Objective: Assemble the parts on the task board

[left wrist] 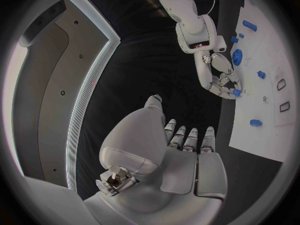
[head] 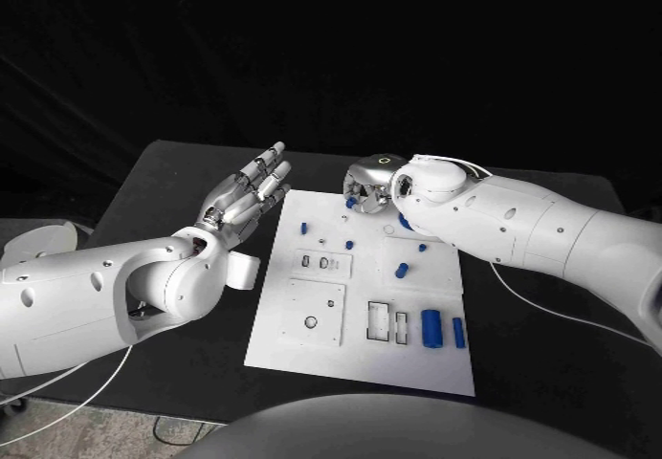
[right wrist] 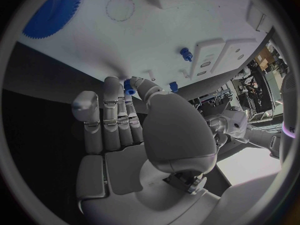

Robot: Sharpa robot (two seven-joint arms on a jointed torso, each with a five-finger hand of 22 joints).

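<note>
Work looks barely begun: right hand (head: 375, 182) pinches a small blue part (right wrist: 128, 87) at the board's (head: 362, 325) far edge, left hand (head: 249, 196) spread empty, parts still loose.

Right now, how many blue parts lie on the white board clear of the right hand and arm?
6: two long ones at the near right, two mid-board ones, two small ones towards the left. The right hand pinches another blue part; the arm may hide more.

Parts (head: 431, 328) on task board (head: 318, 359), mid-table (head: 552, 382)
</note>
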